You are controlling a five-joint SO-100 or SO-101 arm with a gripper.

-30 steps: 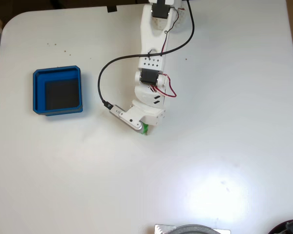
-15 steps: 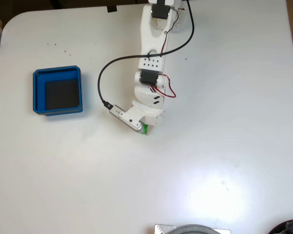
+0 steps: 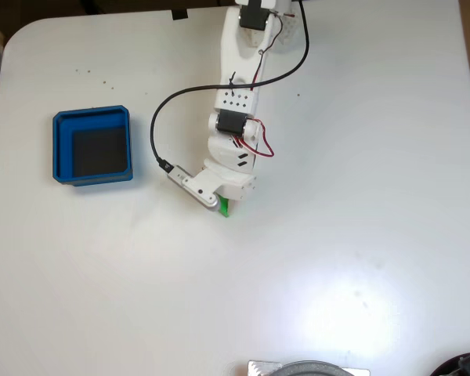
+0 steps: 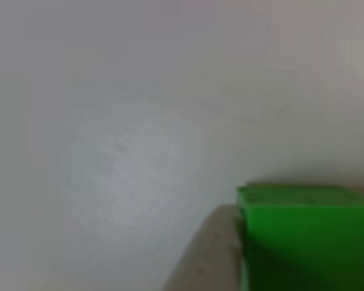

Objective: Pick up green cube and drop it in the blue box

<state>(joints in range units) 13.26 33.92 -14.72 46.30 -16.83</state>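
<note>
Under gripper (image 3: 223,205): green cube (image 3: 224,207).

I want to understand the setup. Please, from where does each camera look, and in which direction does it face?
Fixed view: sits above, faces straight down on the white table; shows the arm, gripper, cube and blue box.
Other view: sits very close to the table, blurred; shows the cube at lower right, with a pale rounded shape beside it, perhaps a finger.
Shared: cube and table.
</note>
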